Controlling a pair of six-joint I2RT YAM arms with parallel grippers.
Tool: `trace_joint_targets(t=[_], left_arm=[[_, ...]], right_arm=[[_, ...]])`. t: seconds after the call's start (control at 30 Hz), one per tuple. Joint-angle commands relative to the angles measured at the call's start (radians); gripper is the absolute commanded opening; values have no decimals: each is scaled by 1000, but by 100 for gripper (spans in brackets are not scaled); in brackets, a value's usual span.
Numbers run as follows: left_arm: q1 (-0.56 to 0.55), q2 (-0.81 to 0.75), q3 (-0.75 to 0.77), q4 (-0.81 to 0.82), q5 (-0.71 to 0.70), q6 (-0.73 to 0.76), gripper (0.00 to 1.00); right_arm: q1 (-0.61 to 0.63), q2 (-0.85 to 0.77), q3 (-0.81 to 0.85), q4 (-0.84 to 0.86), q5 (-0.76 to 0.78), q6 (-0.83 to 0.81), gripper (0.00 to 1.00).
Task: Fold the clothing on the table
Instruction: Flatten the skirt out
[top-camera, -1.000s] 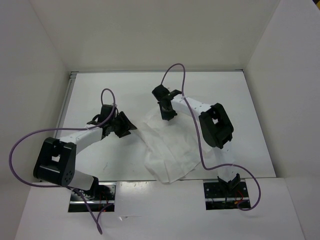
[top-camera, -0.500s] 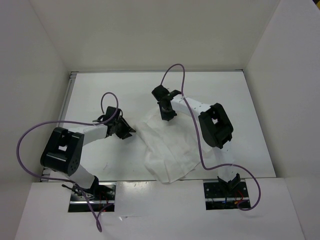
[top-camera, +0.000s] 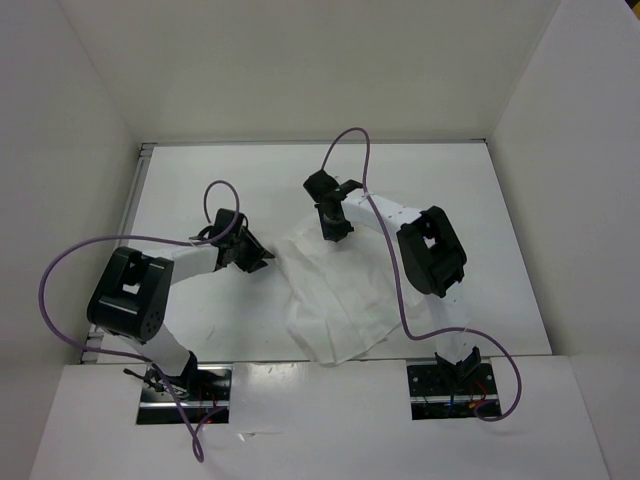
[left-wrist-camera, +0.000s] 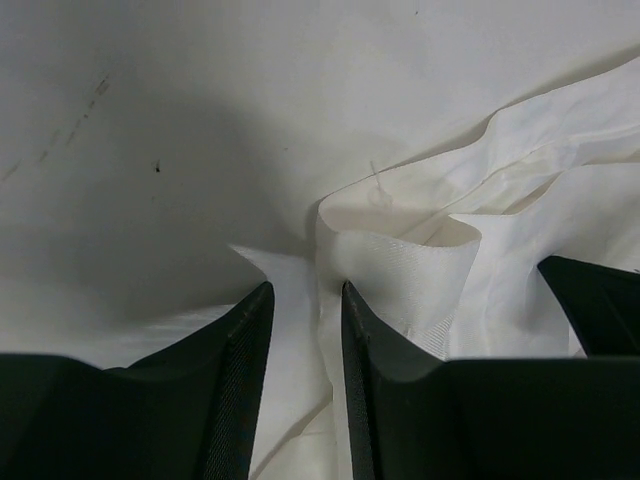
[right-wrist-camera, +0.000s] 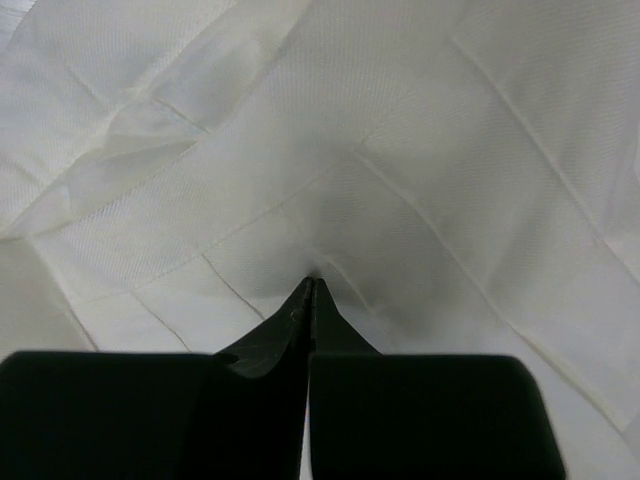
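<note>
White table (top-camera: 200, 185), white walls (top-camera: 300, 70), clothing (top-camera: 340, 300) — right end effector (right-wrist-camera: 310, 284) together, left end effector (left-wrist-camera: 306, 292) unclear.

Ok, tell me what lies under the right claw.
Thin white creased fabric garment lies under the shut right claw, tips touching it. The flat white table beneath is covered there.

leaving room over the bare table (top-camera: 200, 180) at far left and along the far edge | blocking middle and near right with rumpled cloth (top-camera: 340, 300) | crowding its left edge with the left gripper (top-camera: 262, 258), its far edge with the right gripper (top-camera: 335, 228) | arching a purple cable (top-camera: 352, 130) overhead | hemming in with white walls (top-camera: 300, 70)
</note>
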Motion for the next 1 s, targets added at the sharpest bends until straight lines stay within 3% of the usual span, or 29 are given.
trace_joint_targets(t=[0.0,0.2,0.37,0.6,0.73,0.83,0.9,0.97], left_arm=[[-5,40,-1,2,-44,-21,41],[-5,49,8,45,-73,-31,41],[-5,146,47,82,-99,-61,38],[-30,241,110,131,-168,-96,34],[-53,285,189,82,-180,-75,28],[-65,320,249,35,-200,-55,18],[-90,342,293,-11,-214,-32,3],[-90,342,303,-22,-225,-31,0]], right_arm=[[-3,-11,16,-6,2,11,0],[-3,-20,16,-6,-9,11,0],[-3,-29,-2,-6,-18,11,0],[-3,-30,-49,26,-127,33,0],[-3,-39,-72,35,-187,33,0],[-3,-39,-72,35,-219,42,0],[-3,-39,-72,35,-219,42,0],[-3,-50,-72,35,-219,42,0]])
